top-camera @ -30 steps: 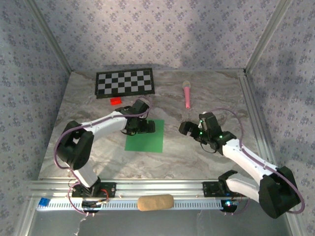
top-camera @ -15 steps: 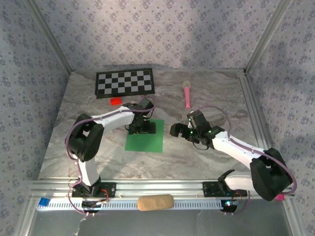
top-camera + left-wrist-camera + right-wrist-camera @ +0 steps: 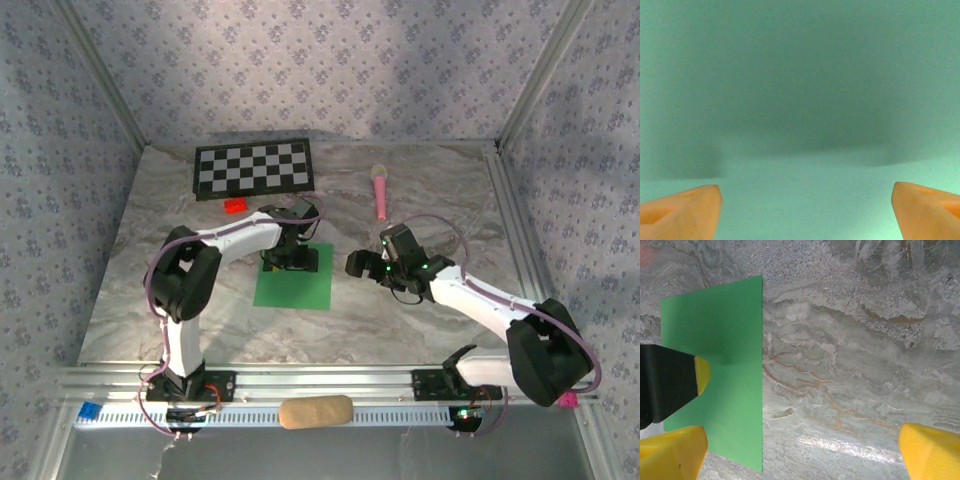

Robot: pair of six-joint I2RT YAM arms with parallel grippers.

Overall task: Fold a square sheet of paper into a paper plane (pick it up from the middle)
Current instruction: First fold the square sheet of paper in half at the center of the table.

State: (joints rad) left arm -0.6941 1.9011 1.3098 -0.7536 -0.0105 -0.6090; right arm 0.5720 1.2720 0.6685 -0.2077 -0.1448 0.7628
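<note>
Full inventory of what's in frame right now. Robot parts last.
square sheet of paper: 1, bright green, flat at the table's centre
checkerboard: 1, black and white, far left of the table
small block: 1, red, just in front of the checkerboard
microphone-shaped toy: 1, pink, far centre-right
rounded pad: 1, tan, on the front rail
table: 1, grey marble pattern
left arm: 1, white and black, jaws open, low over the sheet's far part
right arm: 1, white and black, jaws open, just right of the sheet
</note>
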